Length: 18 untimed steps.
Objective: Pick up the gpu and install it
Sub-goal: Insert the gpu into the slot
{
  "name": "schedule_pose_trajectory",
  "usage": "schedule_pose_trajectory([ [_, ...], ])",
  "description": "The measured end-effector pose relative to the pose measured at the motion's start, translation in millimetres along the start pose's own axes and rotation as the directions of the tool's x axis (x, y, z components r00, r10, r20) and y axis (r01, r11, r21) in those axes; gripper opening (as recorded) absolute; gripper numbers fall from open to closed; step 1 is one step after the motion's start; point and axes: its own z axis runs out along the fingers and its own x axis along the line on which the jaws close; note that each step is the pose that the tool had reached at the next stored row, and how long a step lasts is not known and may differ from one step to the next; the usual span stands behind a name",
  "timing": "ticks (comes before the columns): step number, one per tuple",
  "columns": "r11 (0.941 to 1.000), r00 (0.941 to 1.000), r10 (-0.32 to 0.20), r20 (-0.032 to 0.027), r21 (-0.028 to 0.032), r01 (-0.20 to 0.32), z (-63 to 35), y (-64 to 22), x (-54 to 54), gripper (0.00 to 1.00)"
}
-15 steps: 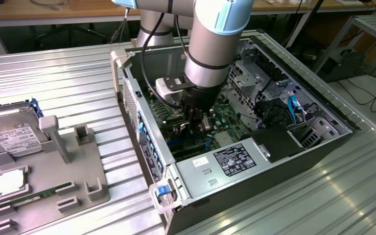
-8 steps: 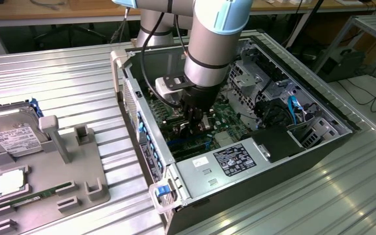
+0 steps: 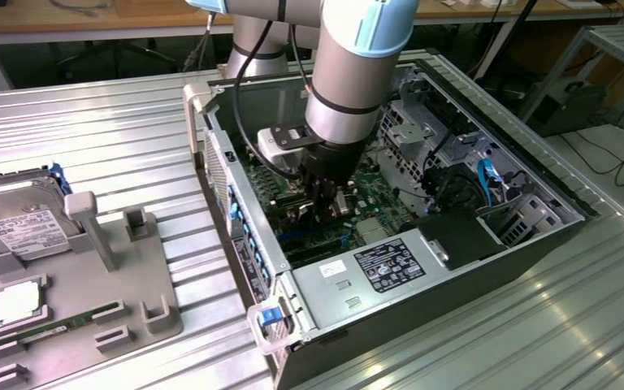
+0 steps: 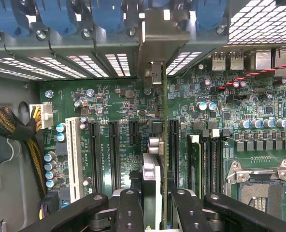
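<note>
Gpu (image 4: 164,135) hung edge-on over the motherboard (image 4: 109,104) inside the computer case (image 3: 421,292), at three o'clock from the parts tray (image 3: 127,284) in the exterior view, pinched by the gripper (image 4: 155,200), where slight tilt off the slot (image 4: 173,145) could have jammed its connector or snagged its bracket

The pincer (image 4: 155,205) clasps the gpu (image 4: 151,169) edge-on; green motherboard (image 4: 119,101) behind it.

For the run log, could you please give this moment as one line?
stage: install | pincer: shut on graphics card | card: upright over motherboard slots, inside computer case | seated: unclear
</note>
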Motion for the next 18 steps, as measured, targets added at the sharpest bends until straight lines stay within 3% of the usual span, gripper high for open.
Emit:
schedule_pose_trajectory([
  [18,1.0000,1.0000,0.000,-0.0002,0.0000,0.000,0.2,1.8,-0.4,0.28],
])
